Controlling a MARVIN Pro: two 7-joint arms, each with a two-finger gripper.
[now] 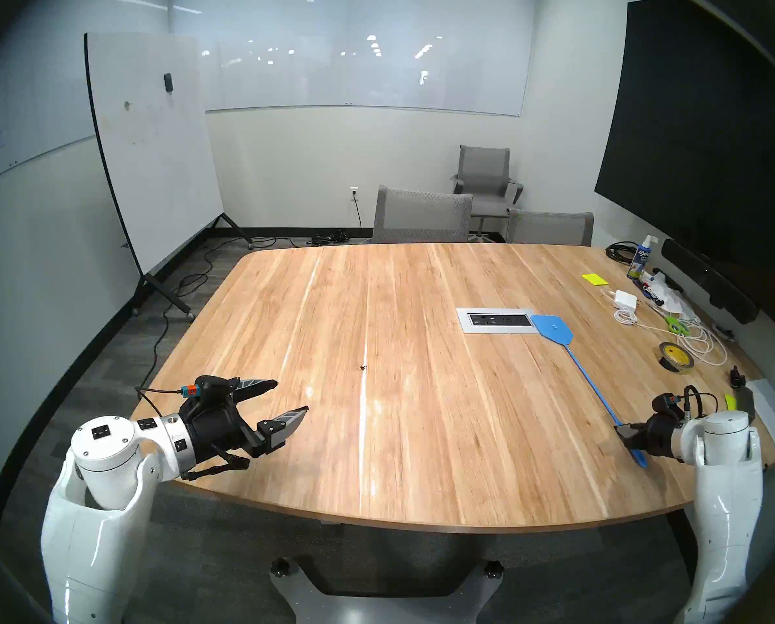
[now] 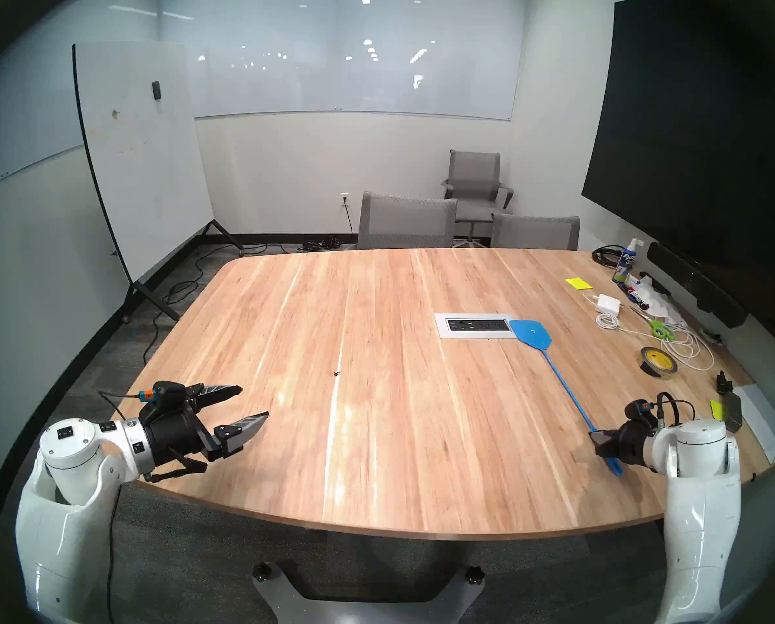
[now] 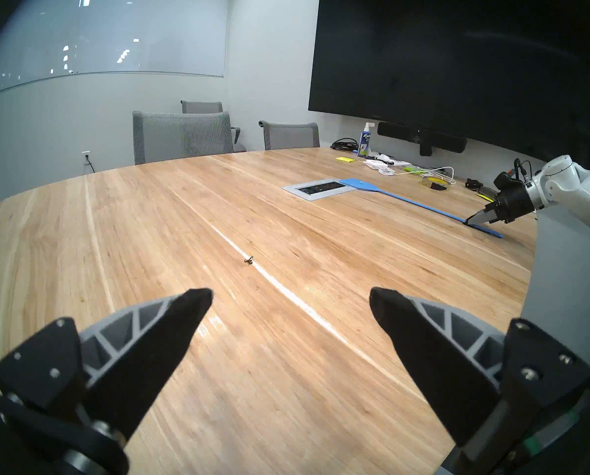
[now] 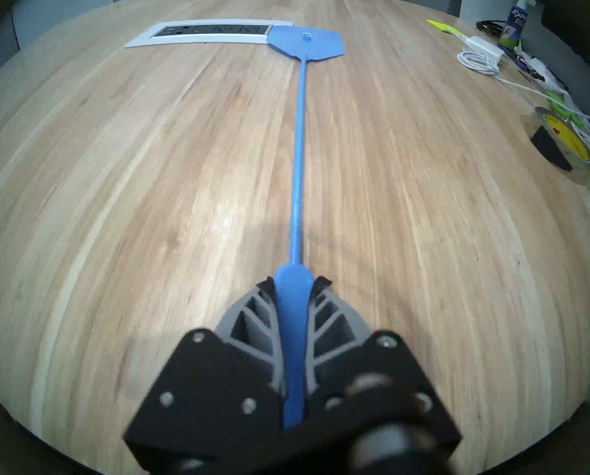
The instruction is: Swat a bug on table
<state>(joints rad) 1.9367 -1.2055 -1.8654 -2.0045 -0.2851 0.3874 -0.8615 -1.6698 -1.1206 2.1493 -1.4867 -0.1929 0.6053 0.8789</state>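
bug [image 1: 364,367] a speck — legs unresolved, swatter handle [image 4: 291,327] end hidden between fingers [image 4: 252,323]

A bright blue fly swatter [image 4: 299,162] runs out from the black-and-grey right gripper [image 4: 294,285] across the pale, streaky wood-plank table [image 4: 115,189]; a grey outlet panel [image 4: 208,32] lies beside its head.

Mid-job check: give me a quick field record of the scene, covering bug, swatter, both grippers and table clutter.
bug: on the table, mid-left, clear of both grippers
fly swatter: blue, head lying beside the power-outlet panel
right gripper: shut on the swatter's handle
left gripper: open, empty, above the table's near left edge
clutter: tape roll, scissors, white cables on the far right edge
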